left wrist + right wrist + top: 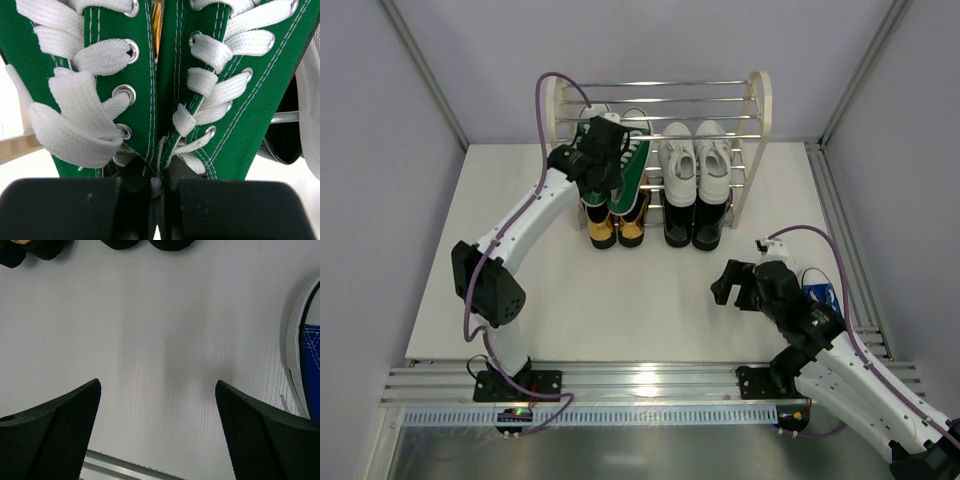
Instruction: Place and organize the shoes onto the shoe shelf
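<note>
Four pairs are at the shoe shelf (760, 110): gold loafers (603, 232) and black dress shoes (695, 225) on the bottom tier, white sneakers (695, 155) mid-tier right, and green sneakers (250, 115) mid-tier left w/ the left claw (157, 192) clenched on their inner collars (both shoes pinched together). The right claw (157, 385) is spread wide, holding nothing, over the desk (650, 300); the blue sneakers (818, 293) lie just beside it. Risks: it's a thin pinch, so one shoe could slip out. If the soles aren't seated across the rods at release, the pair may tip fwd onto the loafers. Backing out could also snag a lace.
</note>
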`<action>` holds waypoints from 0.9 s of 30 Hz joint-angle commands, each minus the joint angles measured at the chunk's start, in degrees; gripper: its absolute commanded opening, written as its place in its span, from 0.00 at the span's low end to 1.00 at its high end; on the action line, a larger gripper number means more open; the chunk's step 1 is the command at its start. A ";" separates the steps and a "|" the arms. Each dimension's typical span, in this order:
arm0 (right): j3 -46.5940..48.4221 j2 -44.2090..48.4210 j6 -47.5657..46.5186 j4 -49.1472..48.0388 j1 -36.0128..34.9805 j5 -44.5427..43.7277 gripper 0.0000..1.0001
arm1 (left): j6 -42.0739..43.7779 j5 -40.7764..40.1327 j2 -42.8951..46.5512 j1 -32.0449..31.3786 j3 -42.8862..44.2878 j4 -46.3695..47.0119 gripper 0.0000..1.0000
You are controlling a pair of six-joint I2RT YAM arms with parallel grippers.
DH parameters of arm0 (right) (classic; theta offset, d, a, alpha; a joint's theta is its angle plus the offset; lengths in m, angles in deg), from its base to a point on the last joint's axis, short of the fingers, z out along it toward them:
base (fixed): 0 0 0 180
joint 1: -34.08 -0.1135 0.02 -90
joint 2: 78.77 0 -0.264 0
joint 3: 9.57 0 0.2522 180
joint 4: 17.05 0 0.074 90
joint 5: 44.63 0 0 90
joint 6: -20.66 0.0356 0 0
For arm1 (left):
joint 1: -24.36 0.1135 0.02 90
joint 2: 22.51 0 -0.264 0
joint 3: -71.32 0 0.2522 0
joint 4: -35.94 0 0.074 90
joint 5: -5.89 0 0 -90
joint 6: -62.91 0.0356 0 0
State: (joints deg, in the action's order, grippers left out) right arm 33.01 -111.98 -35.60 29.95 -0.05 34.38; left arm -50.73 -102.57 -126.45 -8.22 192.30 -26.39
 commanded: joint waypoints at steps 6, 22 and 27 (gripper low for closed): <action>1.33 0.43 -0.16 -0.01 -0.32 -1.23 0.96 | -0.97 -2.55 0.93 1.46 5.72 12.80 0.25; 1.77 -0.63 -0.16 -1.15 -0.32 -1.58 0.96 | 0.96 -2.20 11.47 1.38 -0.69 20.26 0.64; 2.56 -2.03 -0.16 -1.68 -0.24 -1.94 0.96 | 2.98 -2.72 15.69 1.46 -3.95 24.05 0.68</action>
State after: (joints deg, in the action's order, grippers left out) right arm 33.01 -113.09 -35.60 30.12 -0.05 33.66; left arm -49.92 -102.35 -118.61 -7.68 187.05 -15.51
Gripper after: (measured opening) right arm 0.962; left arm 0.672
